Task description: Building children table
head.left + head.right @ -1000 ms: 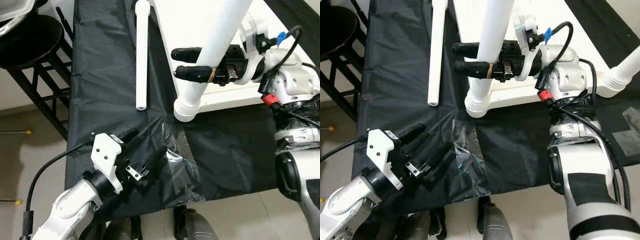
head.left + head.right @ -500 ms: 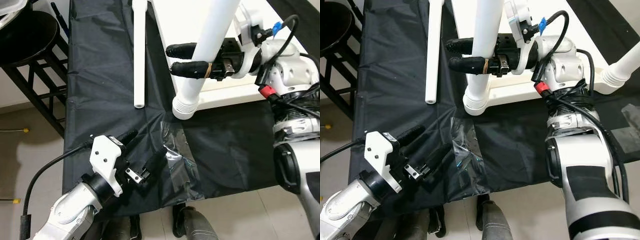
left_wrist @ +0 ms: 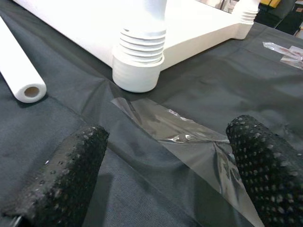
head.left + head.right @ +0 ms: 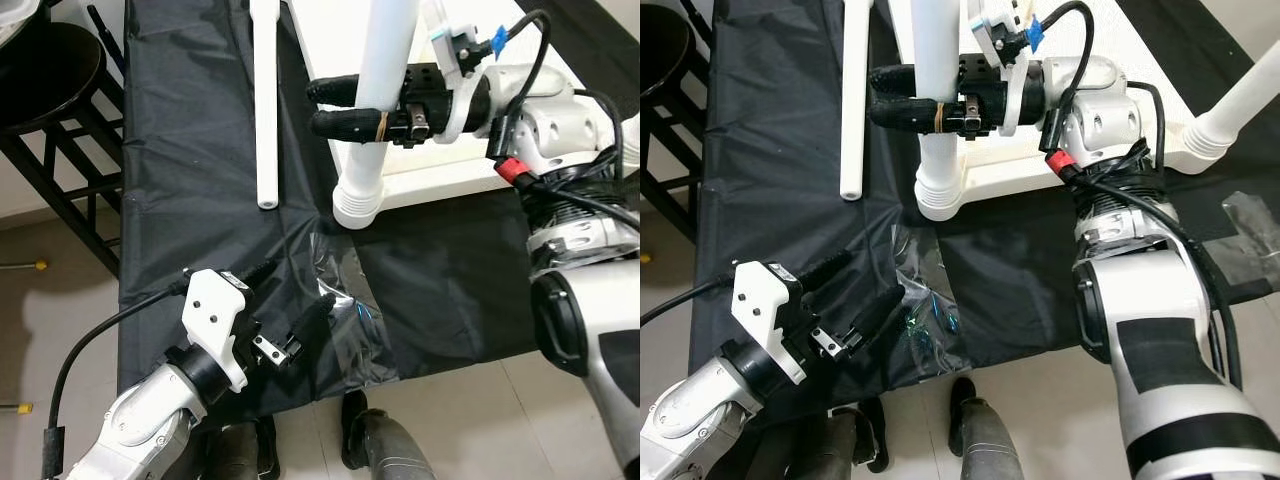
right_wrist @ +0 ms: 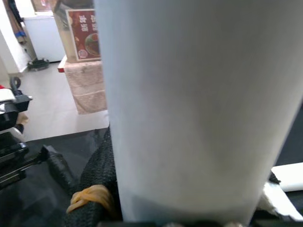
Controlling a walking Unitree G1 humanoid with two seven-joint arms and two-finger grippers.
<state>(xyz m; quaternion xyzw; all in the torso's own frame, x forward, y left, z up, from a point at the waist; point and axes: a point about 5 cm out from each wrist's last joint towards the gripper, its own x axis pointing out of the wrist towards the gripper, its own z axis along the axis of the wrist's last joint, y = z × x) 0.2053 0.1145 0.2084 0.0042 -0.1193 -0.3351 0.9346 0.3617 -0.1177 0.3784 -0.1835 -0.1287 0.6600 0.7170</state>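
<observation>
Centrally, the right gripper (image 4: pixel 335 107) is clamped on an upright white table leg (image 4: pixel 372 110), whose ribbed foot (image 3: pixel 139 59) stands at the corner of the white tabletop (image 4: pixel 1140 125) lying on the black sheet (image 4: pixel 190 180). Nearer the robot, the left gripper (image 4: pixel 285 310) hovers over the sheet's near edge, fingers (image 3: pixel 71 175) spread apart, a strip of clear film (image 3: pixel 184 142) just ahead of them. A loose white leg (image 4: pixel 265 110) lies beside the tabletop's left edge; bare sheet separates it from a black stool (image 4: pixel 50 80).
</observation>
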